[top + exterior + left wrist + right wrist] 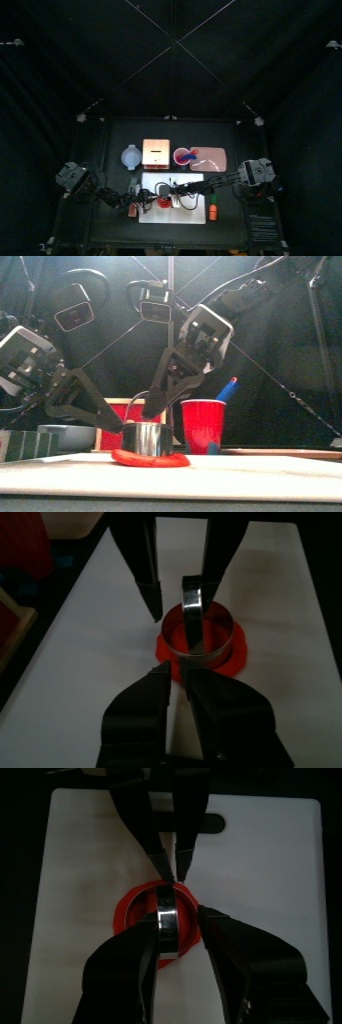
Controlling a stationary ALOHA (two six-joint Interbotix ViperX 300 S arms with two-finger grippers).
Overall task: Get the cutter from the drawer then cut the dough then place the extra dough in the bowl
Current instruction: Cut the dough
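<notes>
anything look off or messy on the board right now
Nothing stands out. The cutter stands upright on the red dough, which lies flat on the white board. The right gripper holds the cutter, and the left gripper is close against it. Nothing looks spilled or torn.

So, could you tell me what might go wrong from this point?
The cutter sits pressed into the red dough with the right gripper shut on it; lifting could drag the dough off the white board. The left gripper is right beside it, so the two could collide.
</notes>
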